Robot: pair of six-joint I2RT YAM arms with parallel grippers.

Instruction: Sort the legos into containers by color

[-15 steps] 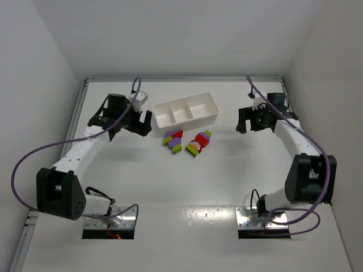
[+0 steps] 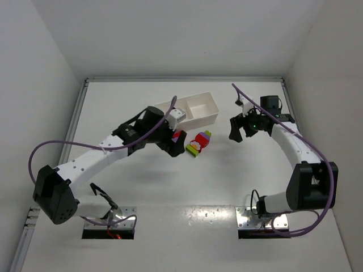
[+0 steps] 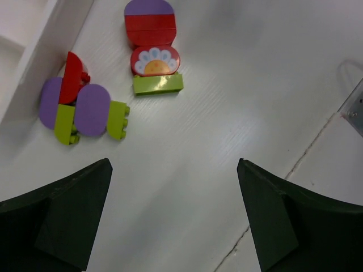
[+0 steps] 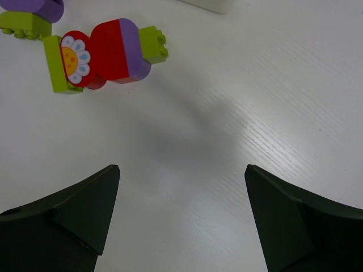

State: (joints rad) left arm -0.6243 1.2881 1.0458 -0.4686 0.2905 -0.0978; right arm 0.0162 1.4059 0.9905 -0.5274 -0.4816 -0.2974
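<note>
The legos lie in two small stacks in front of the white tray (image 2: 195, 107). One stack of red, purple and lime green bricks with a flower-faced brick (image 2: 198, 143) shows in the left wrist view (image 3: 153, 54) and the right wrist view (image 4: 105, 54). The other stack (image 3: 79, 107) lies beside the tray wall (image 3: 34, 62) and is mostly hidden under my left arm in the top view (image 2: 178, 136). My left gripper (image 2: 172, 148) (image 3: 173, 164) is open and empty, just short of this stack. My right gripper (image 2: 239, 131) (image 4: 181, 167) is open and empty, right of the flower stack.
The tray stands at the back middle; its left compartment is covered by my left arm from above. White walls enclose the table on three sides. A table seam (image 3: 283, 187) and a metal plate (image 3: 354, 107) lie to the right in the left wrist view.
My left arm has swung from the far left to the middle, over the left lego stack. My right gripper has moved left and a little nearer, toward the flower stack.
</note>
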